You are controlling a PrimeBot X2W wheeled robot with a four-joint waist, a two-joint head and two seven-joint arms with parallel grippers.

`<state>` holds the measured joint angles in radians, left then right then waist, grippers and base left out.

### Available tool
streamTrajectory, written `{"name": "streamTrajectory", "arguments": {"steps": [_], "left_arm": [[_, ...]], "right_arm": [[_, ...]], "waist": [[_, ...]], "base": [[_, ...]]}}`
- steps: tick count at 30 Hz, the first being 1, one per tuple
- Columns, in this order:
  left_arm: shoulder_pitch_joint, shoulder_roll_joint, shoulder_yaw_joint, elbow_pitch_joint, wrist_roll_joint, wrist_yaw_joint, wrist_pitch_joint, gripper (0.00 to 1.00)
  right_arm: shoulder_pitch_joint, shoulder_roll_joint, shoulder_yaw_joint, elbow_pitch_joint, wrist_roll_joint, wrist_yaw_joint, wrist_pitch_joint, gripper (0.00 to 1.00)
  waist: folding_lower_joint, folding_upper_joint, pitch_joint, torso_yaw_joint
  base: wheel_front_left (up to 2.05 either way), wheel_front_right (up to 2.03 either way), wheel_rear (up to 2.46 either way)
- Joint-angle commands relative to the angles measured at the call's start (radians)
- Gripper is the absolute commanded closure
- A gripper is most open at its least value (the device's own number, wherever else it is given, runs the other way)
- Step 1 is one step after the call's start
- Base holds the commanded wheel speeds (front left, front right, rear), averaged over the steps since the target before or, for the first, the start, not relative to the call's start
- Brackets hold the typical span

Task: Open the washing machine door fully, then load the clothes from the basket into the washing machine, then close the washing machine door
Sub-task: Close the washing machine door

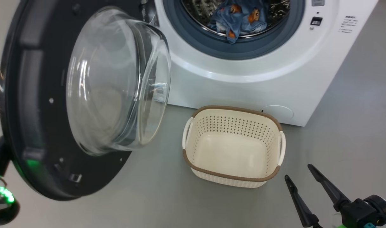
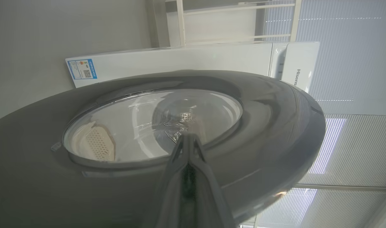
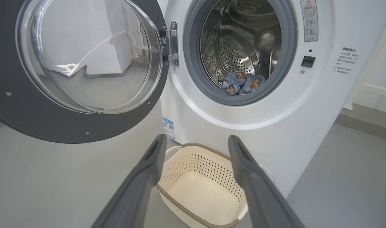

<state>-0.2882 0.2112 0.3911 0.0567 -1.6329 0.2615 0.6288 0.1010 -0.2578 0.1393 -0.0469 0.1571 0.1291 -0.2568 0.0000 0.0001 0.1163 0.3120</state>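
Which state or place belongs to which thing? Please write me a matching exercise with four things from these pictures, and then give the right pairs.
Column A
1. large round black door with a clear glass bowl window
2. cream perforated plastic basket with a brown rim
3. light blue clothes with orange prints
4. right pincer

Column B
a. holds nothing
b. fingers wide apart
c. swung open
d. lying inside the steel drum

Pairs: 1-c, 2-a, 3-d, 4-b

The left gripper point(image 2: 187, 136), fingers pressed together, points at the edge of the glass window point(image 2: 123, 126) in the washing machine door point(image 2: 275, 126), with the white washing machine point(image 2: 196, 60) and its blue label point(image 2: 82, 69) behind.
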Motion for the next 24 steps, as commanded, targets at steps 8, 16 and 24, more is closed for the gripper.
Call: {"name": "streamTrajectory", "arguments": {"steps": [8, 16, 24], "left_arm": [[0.044, -0.042, -0.040, -0.151, -0.033, 0.039, 0.060, 1.00], [0.094, -0.117, -0.136, -0.277, -0.029, 0.055, 0.067, 1.00], [0.094, -0.150, -0.227, -0.316, -0.029, 0.040, 0.019, 1.00]], "right_arm": [[-0.030, 0.028, 0.014, -0.011, -0.015, 0.002, -0.005, 0.00], [-0.036, 0.052, 0.011, -0.004, -0.016, 0.002, -0.005, 0.00], [-0.059, 0.057, 0.014, -0.005, -0.013, 0.002, -0.005, 0.00]], "waist": [[0.0000, -0.0001, -0.026, -0.050], [0.0000, -0.0001, -0.037, -0.099], [0.0000, -0.0001, -0.022, -0.156]], "base": [[0.00, 0.00, 0.00], [0.00, 0.00, 0.00], [0.00, 0.00, 0.00]]}}
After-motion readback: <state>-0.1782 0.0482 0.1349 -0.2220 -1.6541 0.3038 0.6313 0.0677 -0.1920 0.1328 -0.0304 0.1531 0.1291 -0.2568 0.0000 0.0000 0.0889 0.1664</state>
